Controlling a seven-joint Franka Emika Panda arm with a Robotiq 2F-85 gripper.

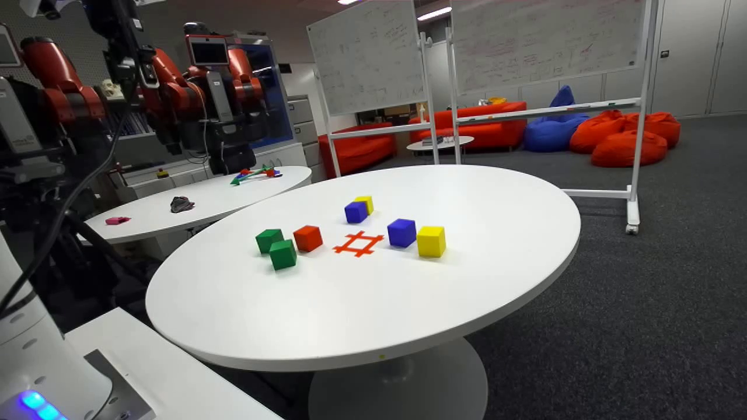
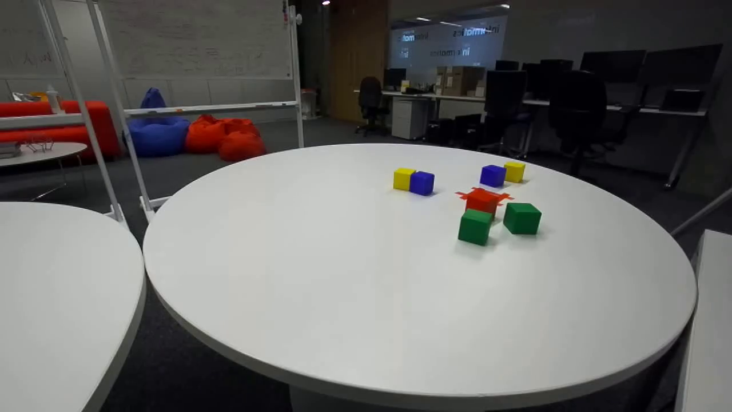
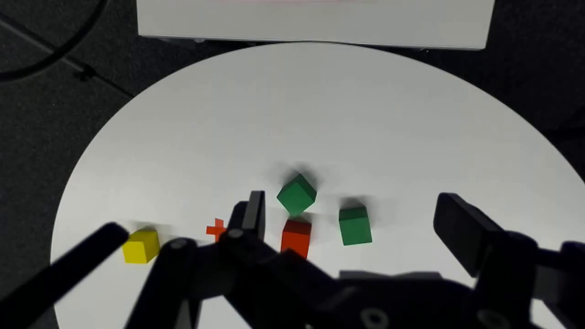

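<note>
My gripper [image 3: 352, 201] is open and empty, high above the white round table [image 3: 388, 114] in the wrist view. Between its fingers, well below, lie two green cubes [image 3: 297, 195] [image 3: 355, 226] and a red cube [image 3: 296, 237], partly covered by the gripper. A yellow cube [image 3: 140, 246] and a bit of the red tape outline [image 3: 215, 230] show left of the fingers. In both exterior views the green cubes [image 1: 283, 254] [image 2: 475, 226] stand near the red cube [image 1: 308, 238]. A blue-and-yellow pair [image 1: 402, 233] [image 1: 431, 241] and another blue-and-yellow pair [image 1: 356, 212] [image 1: 364, 204] stand apart.
The red tape square [image 1: 357, 244] lies flat on the table among the cubes. A white bench [image 3: 315, 23] carrying the arm's base [image 1: 41, 356] adjoins the table. A second white table [image 1: 204, 201] bears small objects. Red robots [image 1: 169, 81] and whiteboards [image 1: 367, 58] stand behind.
</note>
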